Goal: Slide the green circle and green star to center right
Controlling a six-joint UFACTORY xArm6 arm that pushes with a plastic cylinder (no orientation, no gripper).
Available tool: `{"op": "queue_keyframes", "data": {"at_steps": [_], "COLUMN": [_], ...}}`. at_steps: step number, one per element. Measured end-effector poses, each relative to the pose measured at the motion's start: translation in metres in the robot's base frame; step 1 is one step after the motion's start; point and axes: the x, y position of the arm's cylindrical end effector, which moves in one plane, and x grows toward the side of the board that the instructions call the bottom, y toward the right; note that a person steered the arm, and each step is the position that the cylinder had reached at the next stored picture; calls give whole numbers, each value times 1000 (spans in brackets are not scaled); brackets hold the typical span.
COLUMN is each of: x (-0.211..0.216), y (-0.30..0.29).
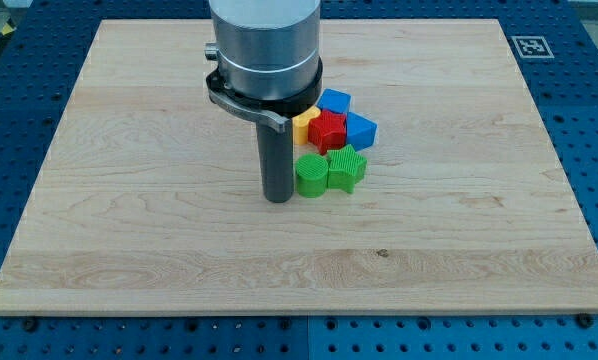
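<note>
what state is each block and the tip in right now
my tip: down on the board, against the green circle's left side
green circle: flat, touching the green star
green star: flat, right of the circle
red block: packed among yellow block and two blue blocks

Silver arm with a dark rod

A broad brushed-metal cylinder is ringed by a black band with a grey bracket and a small side bolt; below it a straight dark rod ends at my tip (278, 199).
</note>
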Motion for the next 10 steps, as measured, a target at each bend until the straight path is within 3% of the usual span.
{"op": "queue_keyframes", "data": {"at_steps": [2, 10], "x": [-17, -33], "y": [16, 190]}}
